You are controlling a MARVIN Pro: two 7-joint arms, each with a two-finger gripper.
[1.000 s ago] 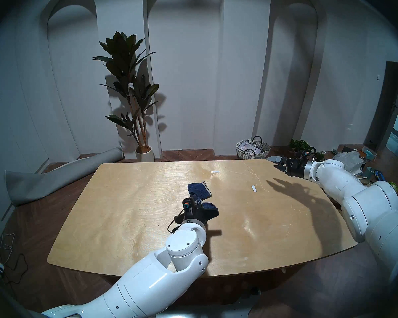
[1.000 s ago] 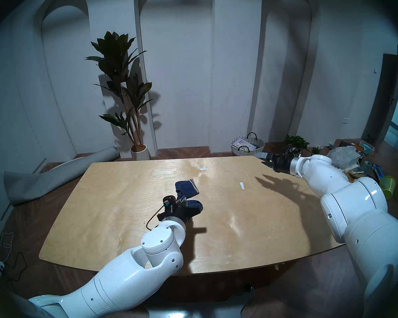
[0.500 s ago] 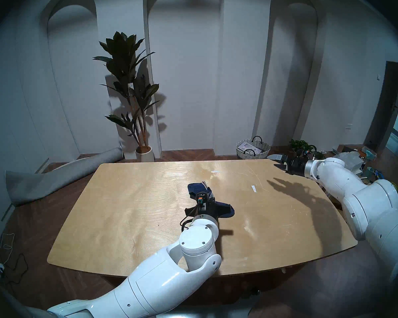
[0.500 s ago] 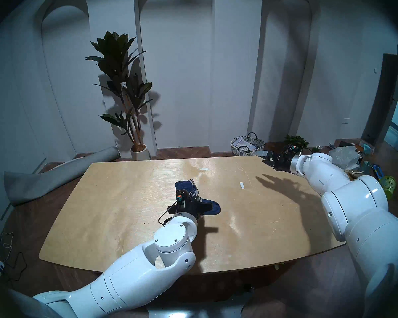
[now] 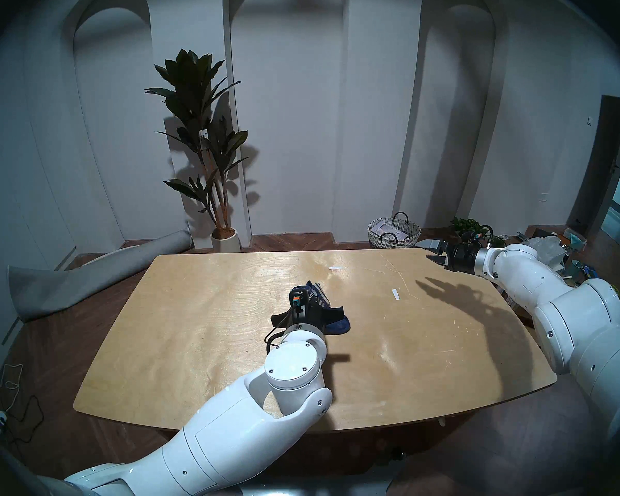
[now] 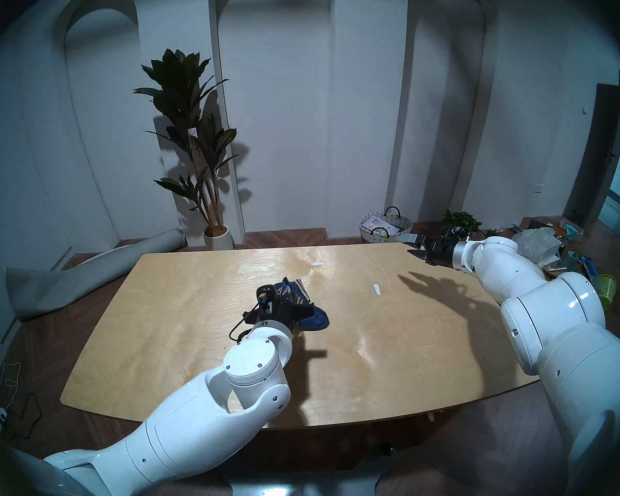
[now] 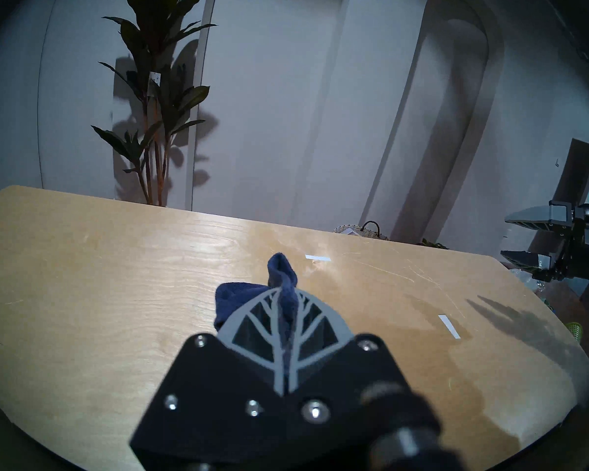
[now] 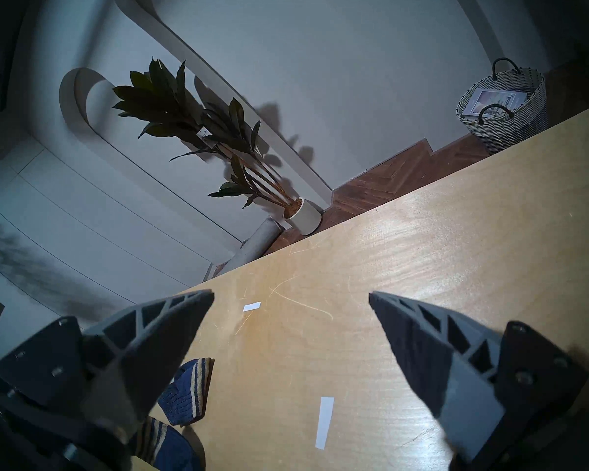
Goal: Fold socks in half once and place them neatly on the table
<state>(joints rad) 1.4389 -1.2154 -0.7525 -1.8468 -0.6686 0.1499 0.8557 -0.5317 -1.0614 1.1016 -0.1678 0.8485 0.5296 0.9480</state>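
Observation:
My left gripper [image 5: 310,300] is shut on a navy sock [image 5: 337,325] near the middle of the plywood table [image 5: 194,341]. The sock's free end trails on the wood to the right of the wrist. In the left wrist view the navy fabric [image 7: 283,276] sticks up between the closed fingers [image 7: 252,320]. The second sock [image 5: 319,292], navy with beige stripes, lies folded just beyond the gripper. It also shows in the right wrist view [image 8: 191,388]. My right gripper [image 5: 432,252] is open and empty above the table's far right corner.
Two white tape strips [image 5: 396,294] [image 5: 335,268] lie on the table's far right part. A woven basket [image 5: 394,232], a potted plant [image 5: 208,144] and a rolled grey mat [image 5: 86,273] stand on the floor behind the table. Clutter sits at the far right.
My left gripper carried the sock to the right, then back left and farther away, over the folded sock. The sock's free end followed. The right gripper stayed still.

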